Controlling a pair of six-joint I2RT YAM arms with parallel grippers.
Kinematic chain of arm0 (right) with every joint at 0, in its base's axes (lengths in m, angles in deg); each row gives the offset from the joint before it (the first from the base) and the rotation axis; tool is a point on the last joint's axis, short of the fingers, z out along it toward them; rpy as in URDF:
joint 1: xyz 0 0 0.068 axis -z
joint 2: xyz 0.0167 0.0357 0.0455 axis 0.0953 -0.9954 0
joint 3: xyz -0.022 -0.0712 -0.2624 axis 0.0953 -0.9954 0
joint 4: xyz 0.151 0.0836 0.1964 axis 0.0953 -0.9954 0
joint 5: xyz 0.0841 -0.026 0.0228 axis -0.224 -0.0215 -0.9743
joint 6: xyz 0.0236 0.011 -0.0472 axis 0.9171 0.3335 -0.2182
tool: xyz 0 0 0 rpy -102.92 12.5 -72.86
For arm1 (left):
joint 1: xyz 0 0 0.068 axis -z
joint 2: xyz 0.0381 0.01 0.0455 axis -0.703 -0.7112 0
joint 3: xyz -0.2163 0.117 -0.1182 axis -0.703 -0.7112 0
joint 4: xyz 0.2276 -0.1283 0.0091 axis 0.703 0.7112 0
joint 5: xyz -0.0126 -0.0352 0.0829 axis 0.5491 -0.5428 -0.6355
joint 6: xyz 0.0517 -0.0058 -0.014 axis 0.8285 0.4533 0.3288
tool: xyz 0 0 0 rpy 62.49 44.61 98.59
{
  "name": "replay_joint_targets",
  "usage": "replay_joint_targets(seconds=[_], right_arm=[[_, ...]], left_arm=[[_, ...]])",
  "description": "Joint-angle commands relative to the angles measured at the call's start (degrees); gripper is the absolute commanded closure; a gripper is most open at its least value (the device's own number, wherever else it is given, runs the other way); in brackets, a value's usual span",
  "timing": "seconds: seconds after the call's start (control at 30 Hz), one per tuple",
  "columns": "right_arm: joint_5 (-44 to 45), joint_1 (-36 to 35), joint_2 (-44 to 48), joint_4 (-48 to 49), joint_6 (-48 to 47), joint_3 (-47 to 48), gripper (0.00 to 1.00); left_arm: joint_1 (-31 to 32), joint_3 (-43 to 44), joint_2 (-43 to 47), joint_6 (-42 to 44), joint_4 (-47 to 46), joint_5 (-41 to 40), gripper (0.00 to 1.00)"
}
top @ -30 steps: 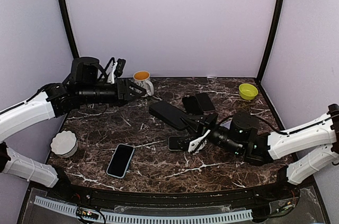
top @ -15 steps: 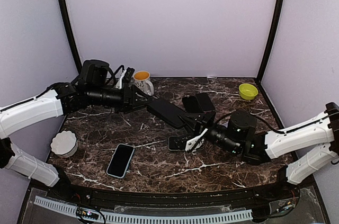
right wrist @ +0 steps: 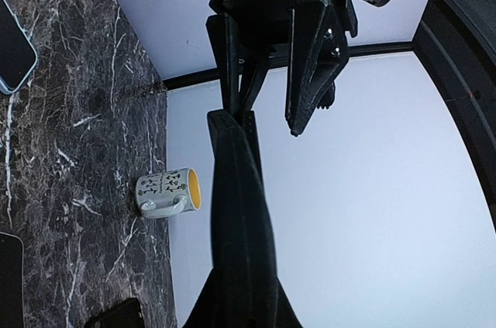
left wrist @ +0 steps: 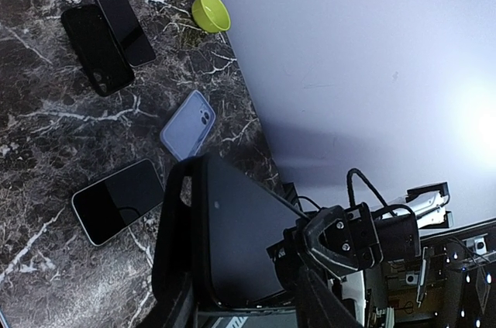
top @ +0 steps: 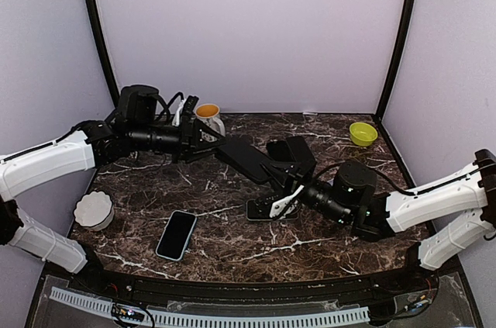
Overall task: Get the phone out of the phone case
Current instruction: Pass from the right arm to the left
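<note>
While the cased phone (top: 246, 161) hangs tilted over the middle of the table (top: 147, 188), the right gripper (top: 277, 186) is clamped tight on its near, lower end. The left gripper (top: 206, 140) stands about half open at the far, raised end near the mug (top: 208, 115). One finger (right wrist: 232, 64) is against the case (left wrist: 172, 212) and the other is clear of it, so it has no grip.
</note>
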Motion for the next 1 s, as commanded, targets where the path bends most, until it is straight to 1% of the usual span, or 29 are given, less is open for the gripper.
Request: replay_joint_targets(seconds=[0.0, 0.13, 0.27, 0.57, 0.73, 0.77, 0.83, 0.97], right_arm=[[-1.01, -1.24, 0.08, 10.13, 0.81, 2.56, 1.0], [-1.46, -1.69, -0.66, 11.45, 0.78, 2.15, 1.0], [-1.13, -2.0, -1.9, 12.64, 0.52, 2.55, 1.0], [0.91, -2.1, -4.68, 14.92, -0.84, 3.72, 1.0], [1.07, -2.09, -5.32, 16.02, -1.12, 3.97, 1.0], [1.28, -2.1, -5.62, 16.33, -1.31, 4.17, 1.0], [1.68, -2.09, -6.2, 16.57, -1.79, 4.61, 1.0], [2.96, -2.08, -7.02, 17.02, -2.4, 5.17, 1.0]], left_arm=[[0.6, -1.27, -0.22, -2.41, -7.4, 4.3, 0.55], [0.58, -1.65, -1.47, -4.04, -10.82, 5.39, 0.56], [0.67, -1.59, -2.53, -5.34, -12.43, 5.82, 0.62], [0.62, -1.34, -3.88, -7.81, -13.87, 5.84, 0.7], [0.6, -0.87, -4.72, -9.23, -14.08, 4.89, 0.83], [0.6, -0.59, -5.06, -9.79, -14.2, 4.72, 0.84], [0.65, 0.17, -5.79, -10.88, -14.61, 4.71, 0.89], [0.6, 0.62, -6.44, -14.23, -17.78, 4.51, 1.0]])
